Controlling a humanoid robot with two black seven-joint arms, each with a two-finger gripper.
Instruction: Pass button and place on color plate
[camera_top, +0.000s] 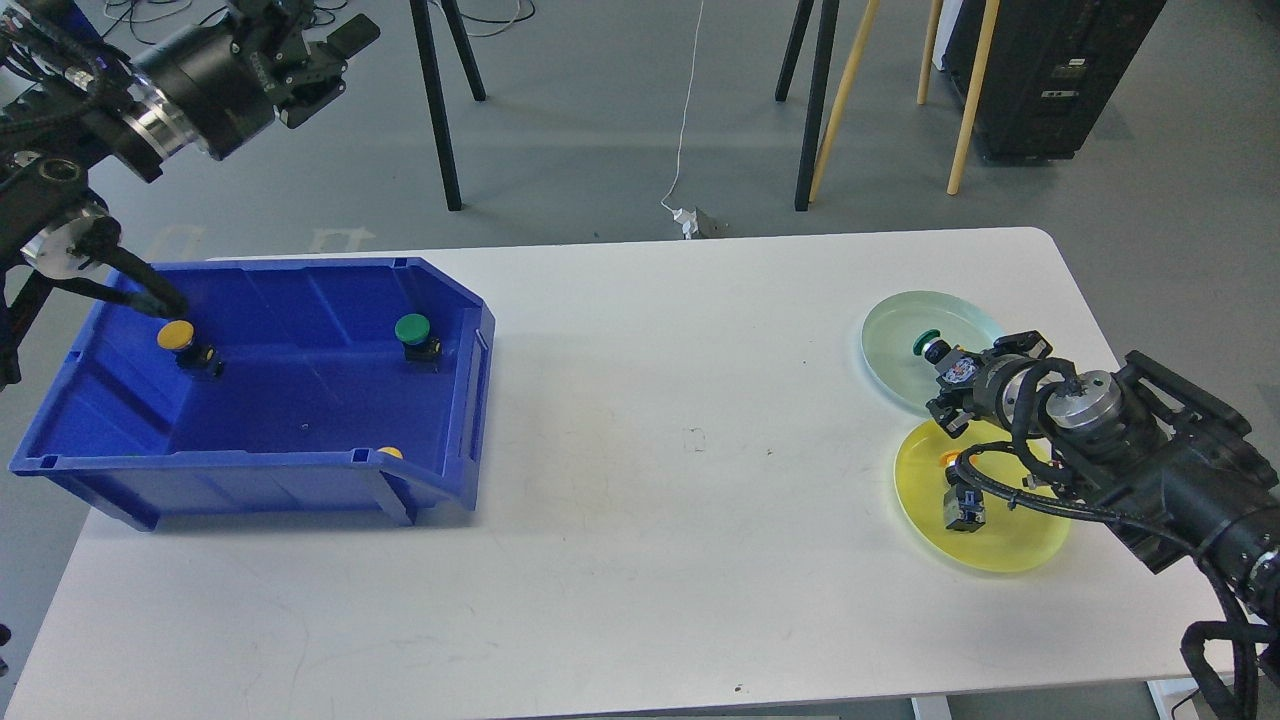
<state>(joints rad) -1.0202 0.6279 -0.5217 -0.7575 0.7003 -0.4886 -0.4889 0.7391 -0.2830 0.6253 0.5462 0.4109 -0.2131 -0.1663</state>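
Note:
My right gripper (952, 372) is low over the pale green plate (890, 350) at the right of the table. It is open at a green-capped button (928, 342), whose cap rests on or just above the plate. My left gripper (325, 55) is raised high at the top left, beyond the table, open and empty. The yellow plate (1010, 530) in front of the green one holds a button lying on its side (965, 505).
A blue bin (440, 470) stands on the left of the white table (650, 500). It holds a green button (414, 332), a yellow button (178, 338) and another yellow one (391, 453) half hidden by the front wall. Stand legs stand behind the table.

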